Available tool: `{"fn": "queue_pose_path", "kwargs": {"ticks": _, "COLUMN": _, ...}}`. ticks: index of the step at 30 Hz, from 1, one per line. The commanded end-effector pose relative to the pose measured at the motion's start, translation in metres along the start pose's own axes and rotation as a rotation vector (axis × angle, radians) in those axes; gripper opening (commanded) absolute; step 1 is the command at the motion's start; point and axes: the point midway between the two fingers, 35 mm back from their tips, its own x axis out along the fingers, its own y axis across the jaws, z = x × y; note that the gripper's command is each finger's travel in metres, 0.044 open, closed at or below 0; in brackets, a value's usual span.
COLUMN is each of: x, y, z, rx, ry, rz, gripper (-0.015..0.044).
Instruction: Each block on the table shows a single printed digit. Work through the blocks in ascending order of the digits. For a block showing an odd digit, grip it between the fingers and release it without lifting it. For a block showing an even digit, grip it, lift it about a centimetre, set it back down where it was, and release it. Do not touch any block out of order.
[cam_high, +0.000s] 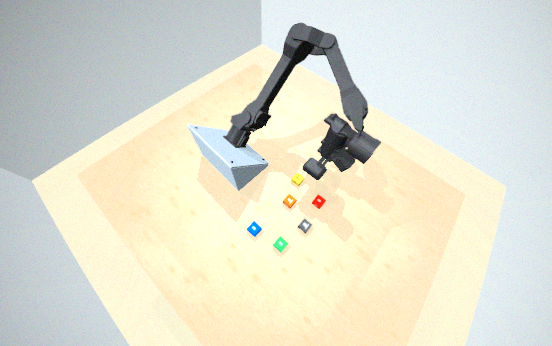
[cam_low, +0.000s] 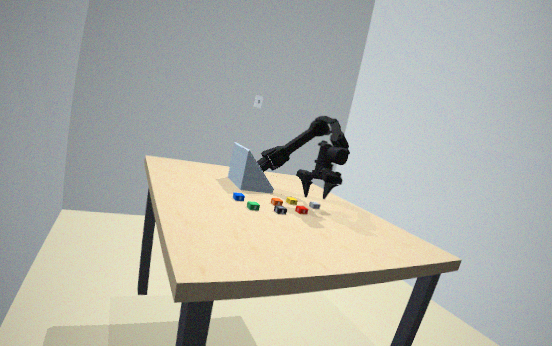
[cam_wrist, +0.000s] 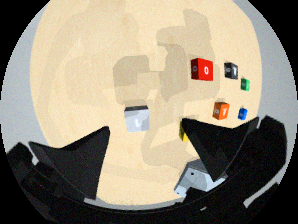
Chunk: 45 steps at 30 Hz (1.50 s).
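Note:
My gripper (cam_high: 328, 167) (cam_low: 315, 197) (cam_wrist: 145, 125) is open and empty, above a light grey block (cam_low: 314, 205) (cam_wrist: 137, 119) with a faint, unclear digit. In the top view the arm hides that block. A red block (cam_high: 319, 201) (cam_low: 301, 210) (cam_wrist: 202, 69) shows 0. A yellow block (cam_high: 298, 179) (cam_low: 291, 201) (cam_wrist: 183, 134) is partly behind a finger in the wrist view. Orange (cam_high: 289, 201) (cam_low: 276, 202) (cam_wrist: 221, 110), black (cam_high: 305, 226) (cam_low: 280, 210) (cam_wrist: 231, 70), green (cam_high: 280, 244) (cam_low: 253, 206) (cam_wrist: 245, 84) and blue (cam_high: 254, 229) (cam_low: 238, 197) (cam_wrist: 242, 114) blocks stand apart; their digits are unclear.
A grey-blue wedge-shaped mount (cam_high: 216, 149) (cam_low: 240, 167) (cam_wrist: 197, 177) carries the arm's base, on the far side of the blocks from the table's front edge in the exterior view. The yellow block is close beside the open fingers. The wooden table (cam_high: 240, 295) (cam_low: 300, 255) bears all the blocks.

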Motion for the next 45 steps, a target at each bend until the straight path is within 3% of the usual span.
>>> {"fn": "queue_pose_path", "kwargs": {"ticks": 1, "x": 0.008, "y": 0.0, "z": -0.001, "rx": 0.007, "ry": 0.002, "rz": 0.005, "gripper": 0.04}}
{"fn": "queue_pose_path", "kwargs": {"ticks": 17, "x": 0.03, "y": 0.001, "z": -0.002, "rx": 0.006, "ry": 0.001, "rz": 0.008, "gripper": 0.04}}
{"fn": "queue_pose_path", "kwargs": {"ticks": 28, "x": 0.03, "y": 0.001, "z": -0.002, "rx": 0.006, "ry": 0.001, "rz": 0.008, "gripper": 0.012}}
{"fn": "queue_pose_path", "kwargs": {"ticks": 45, "x": 0.03, "y": 0.001, "z": -0.002, "rx": 0.006, "ry": 0.001, "rz": 0.008, "gripper": 0.012}}
